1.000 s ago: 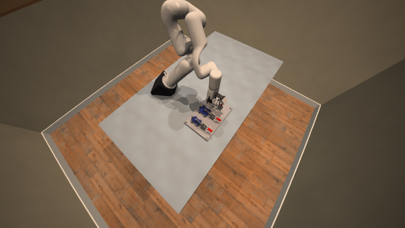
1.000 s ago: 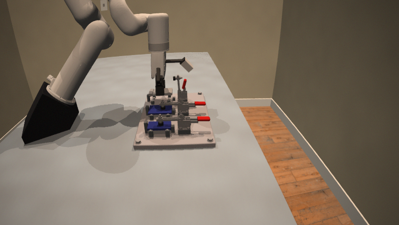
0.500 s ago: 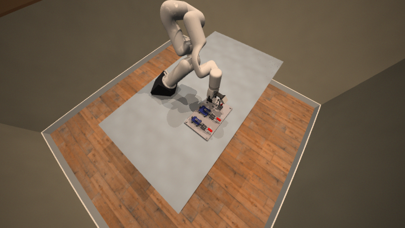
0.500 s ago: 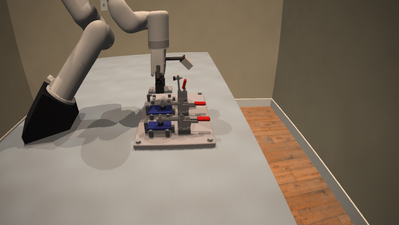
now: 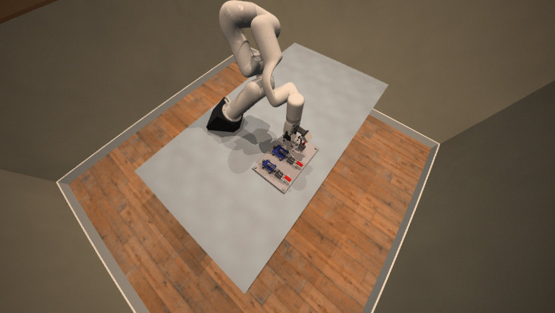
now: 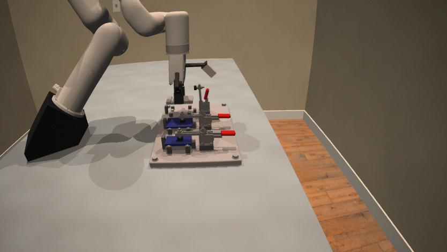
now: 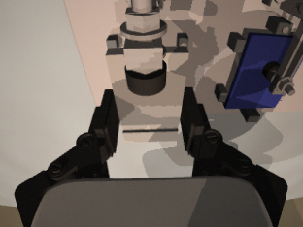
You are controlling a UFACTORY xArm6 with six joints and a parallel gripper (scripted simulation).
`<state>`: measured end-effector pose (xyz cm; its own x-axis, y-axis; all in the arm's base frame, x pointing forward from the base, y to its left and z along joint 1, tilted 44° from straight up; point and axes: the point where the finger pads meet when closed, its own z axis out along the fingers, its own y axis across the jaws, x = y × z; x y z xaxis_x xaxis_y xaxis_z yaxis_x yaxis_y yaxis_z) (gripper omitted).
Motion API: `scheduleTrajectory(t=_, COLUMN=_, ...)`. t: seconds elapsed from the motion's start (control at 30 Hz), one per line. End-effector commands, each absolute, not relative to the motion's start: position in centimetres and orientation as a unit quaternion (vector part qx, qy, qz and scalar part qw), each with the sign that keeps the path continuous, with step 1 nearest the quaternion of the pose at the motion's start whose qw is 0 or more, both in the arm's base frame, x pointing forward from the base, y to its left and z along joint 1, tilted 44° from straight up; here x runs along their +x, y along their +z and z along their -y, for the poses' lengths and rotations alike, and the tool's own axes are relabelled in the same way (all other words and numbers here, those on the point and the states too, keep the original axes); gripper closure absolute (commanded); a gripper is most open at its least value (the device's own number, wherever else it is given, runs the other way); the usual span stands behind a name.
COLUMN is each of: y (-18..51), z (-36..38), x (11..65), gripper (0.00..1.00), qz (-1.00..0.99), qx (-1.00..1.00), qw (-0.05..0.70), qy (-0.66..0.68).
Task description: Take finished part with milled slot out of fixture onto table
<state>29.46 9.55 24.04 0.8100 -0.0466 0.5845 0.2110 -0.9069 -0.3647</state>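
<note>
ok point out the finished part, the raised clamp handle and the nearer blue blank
finished part (image 6: 178, 99), exterior view, its grey edge below the fingers
raised clamp handle (image 6: 206, 94), exterior view, middle of the red grip
nearer blue blank (image 6: 178, 140), exterior view, its blue top face

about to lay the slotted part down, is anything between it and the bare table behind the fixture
Nothing visible does. The gripper holds the finished part lifted above the fixture, beside the raised clamp; the table behind shows no objects.

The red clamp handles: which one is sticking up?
The far handle, beside the gripper. It stands nearly upright, its clamp open, while the middle handle and near handle lie flat over the blue blanks.
</note>
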Motion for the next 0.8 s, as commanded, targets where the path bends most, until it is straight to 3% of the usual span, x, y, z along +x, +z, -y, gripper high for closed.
scheduleTrajectory(t=0.0, y=24.4, z=-9.4, x=29.3, gripper=1.0, qz=0.044, qx=-0.927, qw=0.211, qy=-0.307)
scheduleTrajectory(t=0.77, y=26.1, z=-8.2, x=27.1, gripper=1.0, qz=0.044, qx=-0.927, qw=0.211, qy=-0.307)
